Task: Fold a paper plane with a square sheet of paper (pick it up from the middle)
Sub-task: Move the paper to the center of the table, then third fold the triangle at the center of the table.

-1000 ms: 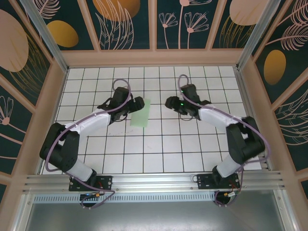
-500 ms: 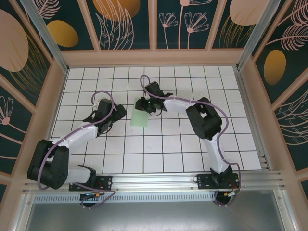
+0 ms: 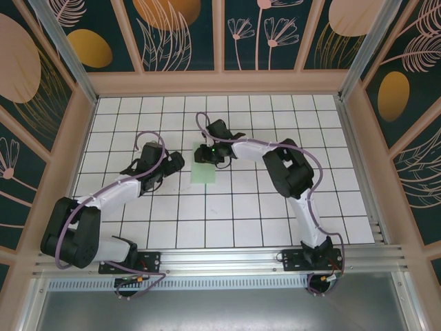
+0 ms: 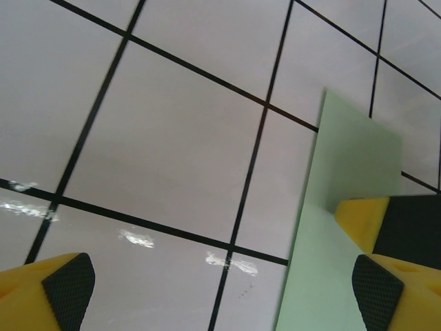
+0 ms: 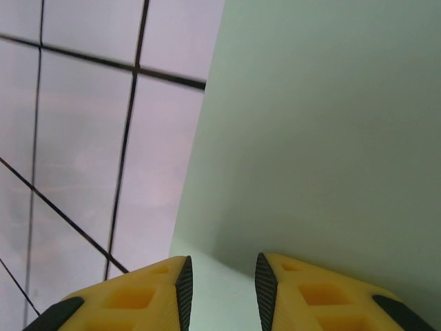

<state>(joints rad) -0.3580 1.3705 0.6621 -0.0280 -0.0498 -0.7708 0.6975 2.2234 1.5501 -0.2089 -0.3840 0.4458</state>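
The square sheet of paper (image 3: 204,174) lies flat on the white grid table, pale green and folded to a narrow rectangle; no paper plane shape shows. My right gripper (image 3: 205,154) rests over its far end. In the right wrist view the paper (image 5: 324,124) runs under the right gripper (image 5: 222,272), whose jaws stand a little apart with nothing pinched. My left gripper (image 3: 173,164) sits just left of the sheet, wide open and empty. The left wrist view shows the left gripper (image 4: 220,289) over bare tiles, with the paper (image 4: 351,158) at right and a finger of the right gripper (image 4: 355,221) on it.
The tiled table (image 3: 241,207) is fenced by a wooden rim (image 3: 220,83) at the back and both sides, with patterned panels above. An aluminium rail (image 3: 220,258) carries both arm bases along the near edge. Open tiles lie in front of the paper.
My right arm swung left from the middle of the table onto the paper's far end and its jaws narrowed. My left gripper backed off the sheet to the left and opened wider.
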